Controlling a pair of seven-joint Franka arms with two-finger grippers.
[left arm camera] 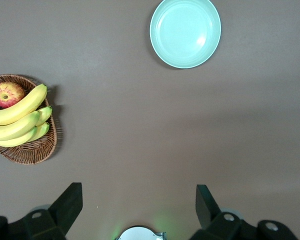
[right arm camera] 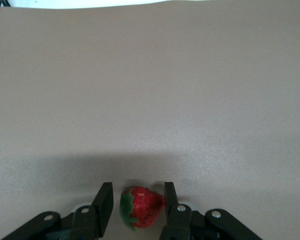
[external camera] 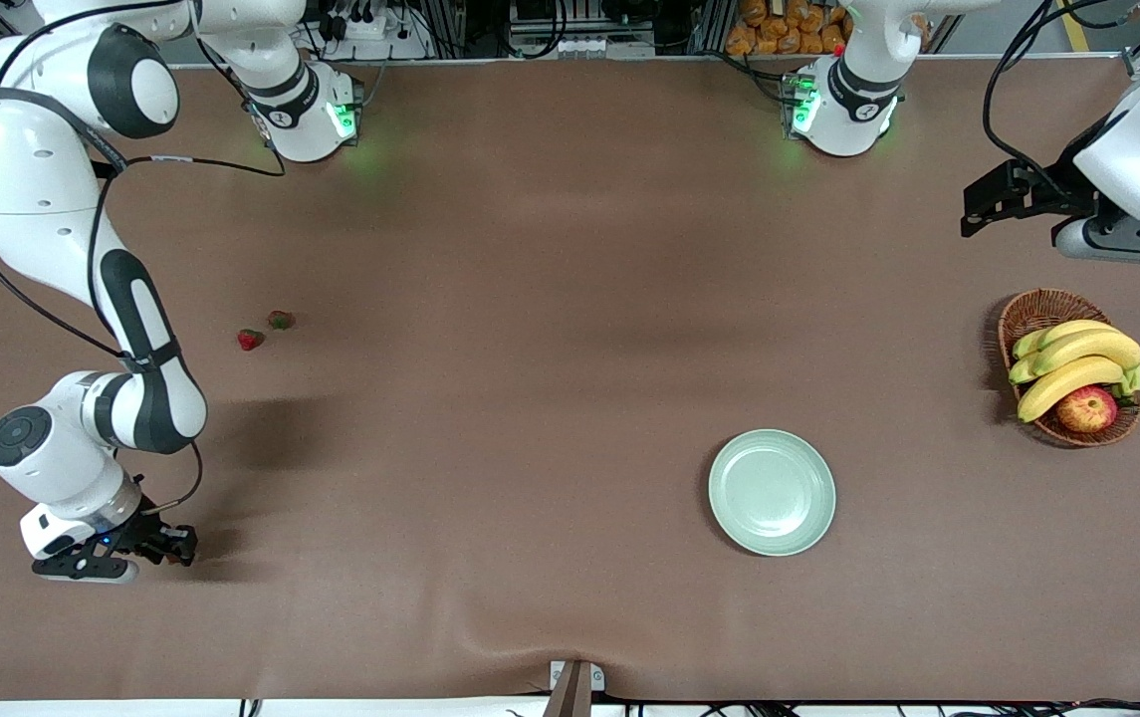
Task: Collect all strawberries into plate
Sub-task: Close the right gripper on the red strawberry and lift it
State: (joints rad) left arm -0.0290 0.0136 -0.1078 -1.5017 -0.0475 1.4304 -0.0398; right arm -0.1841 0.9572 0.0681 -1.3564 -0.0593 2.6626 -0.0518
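A small red strawberry [right arm camera: 140, 207] with a green leafy top lies on the brown table, and my right gripper [right arm camera: 137, 197] is closing on it, one finger on each side. In the front view that gripper [external camera: 179, 548] is down at the table at the right arm's end, near the front camera, and hides the berry. Two more strawberries [external camera: 250, 340] [external camera: 280, 320] lie side by side farther from the camera. The pale mint-green plate [external camera: 772, 491] [left arm camera: 185, 32] holds nothing. My left gripper [external camera: 990, 204] [left arm camera: 138, 200] waits open, high over the left arm's end.
A brown wicker basket [external camera: 1035, 311] [left arm camera: 32, 152] with bananas [external camera: 1077, 363] and a red-yellow apple [external camera: 1086, 408] stands at the left arm's end, beside the plate. The table's front edge runs close to my right gripper.
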